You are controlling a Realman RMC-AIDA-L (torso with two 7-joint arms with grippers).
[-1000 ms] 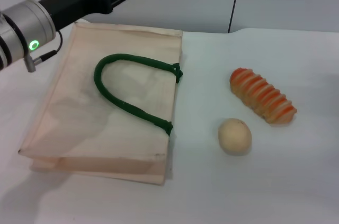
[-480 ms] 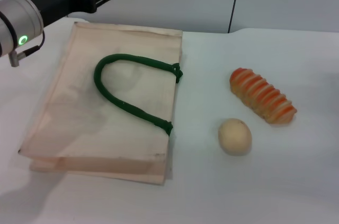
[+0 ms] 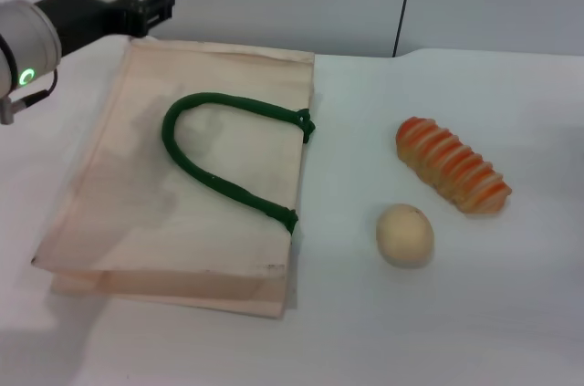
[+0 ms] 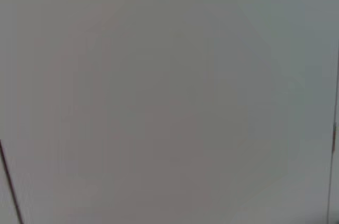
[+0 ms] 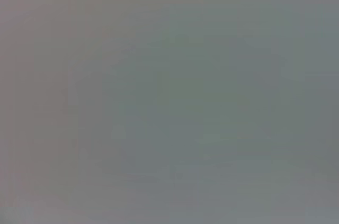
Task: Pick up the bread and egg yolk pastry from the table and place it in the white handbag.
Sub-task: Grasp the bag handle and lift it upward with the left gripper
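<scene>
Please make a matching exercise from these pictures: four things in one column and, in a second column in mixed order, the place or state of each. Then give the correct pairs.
Things:
1. bread
2. egg yolk pastry
3. white handbag
4. left claw

Places or states:
A. lying flat on the table, green handles on top
B. in the air beyond the bag's far left corner
C. striped loaf, farthest to the right
D. round ball between the bag and the loaf, nearer the robot

Pairs: 1-C, 2-D, 3-A, 4-B

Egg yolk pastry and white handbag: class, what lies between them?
Only bare table separates the egg yolk pastry from the white handbag, as the head view shows.
</scene>
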